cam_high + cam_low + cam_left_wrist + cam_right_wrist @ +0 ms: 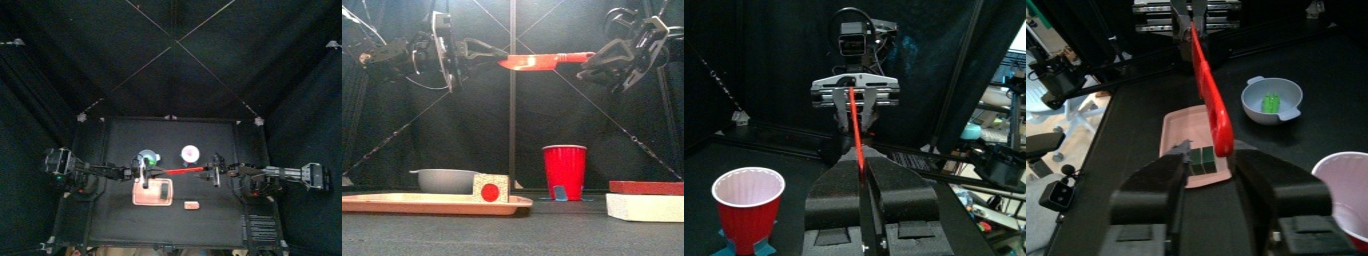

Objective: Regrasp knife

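Observation:
The red knife (543, 61) hangs level, high above the table, between the two arms. My left gripper (498, 57) is shut on its wider end; in the left wrist view the thin red knife (859, 130) runs out from between the closed jaws (867, 165). My right gripper (596, 60) stands open around the other end. In the right wrist view the knife (1211, 85) ends between the wide-apart jaws (1211, 158) with a gap only on its left side. From above, the knife (190, 173) lies over the table's middle.
Below lie the pink board (422, 203) and a small block (490, 189). A grey bowl (445, 181) holding something green (1272, 102) and a red cup (564, 172) stand behind. A red-and-white box (647, 200) sits at the front right.

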You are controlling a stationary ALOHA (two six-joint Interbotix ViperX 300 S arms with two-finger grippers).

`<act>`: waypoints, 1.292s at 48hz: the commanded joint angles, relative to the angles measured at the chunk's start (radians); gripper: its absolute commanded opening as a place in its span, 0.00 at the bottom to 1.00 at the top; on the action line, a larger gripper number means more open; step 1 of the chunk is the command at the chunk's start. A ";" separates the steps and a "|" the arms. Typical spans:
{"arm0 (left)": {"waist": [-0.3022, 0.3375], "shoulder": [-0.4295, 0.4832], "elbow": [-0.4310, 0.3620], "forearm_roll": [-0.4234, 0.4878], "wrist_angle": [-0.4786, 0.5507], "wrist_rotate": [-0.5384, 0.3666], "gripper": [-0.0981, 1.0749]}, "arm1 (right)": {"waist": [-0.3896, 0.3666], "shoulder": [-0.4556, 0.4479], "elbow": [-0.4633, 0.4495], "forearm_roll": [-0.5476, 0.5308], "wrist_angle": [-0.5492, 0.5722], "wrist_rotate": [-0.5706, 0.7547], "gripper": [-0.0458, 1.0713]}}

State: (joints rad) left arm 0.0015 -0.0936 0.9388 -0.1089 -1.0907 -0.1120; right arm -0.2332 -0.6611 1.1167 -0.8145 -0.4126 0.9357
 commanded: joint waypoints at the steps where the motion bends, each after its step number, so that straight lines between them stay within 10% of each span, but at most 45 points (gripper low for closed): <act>1: -0.002 -0.015 -0.008 0.000 -0.011 0.003 0.34 | 0.000 -0.009 -0.012 0.006 -0.005 -0.003 0.81; 22: 0.017 -0.021 0.054 0.000 -0.006 0.005 0.34 | 0.025 -0.014 -0.063 0.242 0.149 0.117 0.93; 43: 0.035 -0.054 0.127 0.023 0.009 0.008 0.34 | 0.121 0.032 -0.494 0.360 1.184 0.129 0.93; 62: 0.035 -0.055 0.123 0.114 0.060 0.008 0.34 | 0.032 0.120 -0.548 0.825 1.192 -0.334 0.92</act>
State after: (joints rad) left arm 0.0353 -0.1381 1.0753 -0.0092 -1.0308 -0.1058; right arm -0.1641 -0.5384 0.5844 -0.0966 0.8053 0.7148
